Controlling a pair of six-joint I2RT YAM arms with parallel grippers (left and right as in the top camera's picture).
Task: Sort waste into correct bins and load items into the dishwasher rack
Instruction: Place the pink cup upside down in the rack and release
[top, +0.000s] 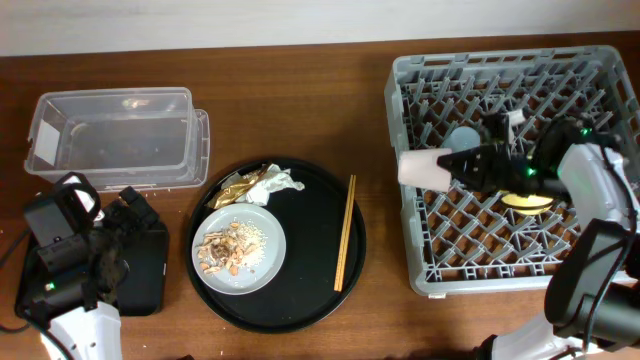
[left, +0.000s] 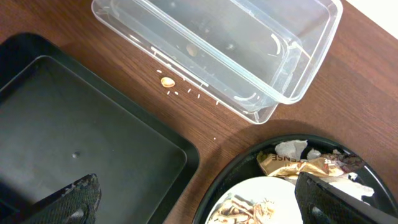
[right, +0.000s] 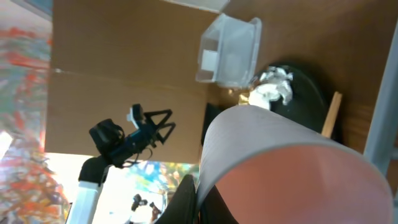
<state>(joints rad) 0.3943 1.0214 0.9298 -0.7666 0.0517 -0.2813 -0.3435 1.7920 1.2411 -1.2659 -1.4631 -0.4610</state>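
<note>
My right gripper (top: 452, 168) is shut on the rim of the small pink cup (top: 424, 168), holding it on its side above the left part of the grey dishwasher rack (top: 420, 270). The cup fills the lower right of the right wrist view (right: 280, 162). The yellow bowl (top: 528, 201) lies in the rack under the right arm. The pale grey plate (top: 262, 262) with beige food scraps (top: 225, 250) sits on the round black tray (top: 310, 290), with white and gold wrappers (top: 262, 186) and the chopsticks (top: 345, 232). My left gripper (left: 199, 205) is open and empty above the shallow black tray (left: 74, 137).
The clear tub (top: 115, 135) stands at the back left, empty; it also shows in the left wrist view (left: 217, 43). A small crumb (left: 167, 81) lies on the table in front of it. A greyish round item (top: 462, 138) sits in the rack.
</note>
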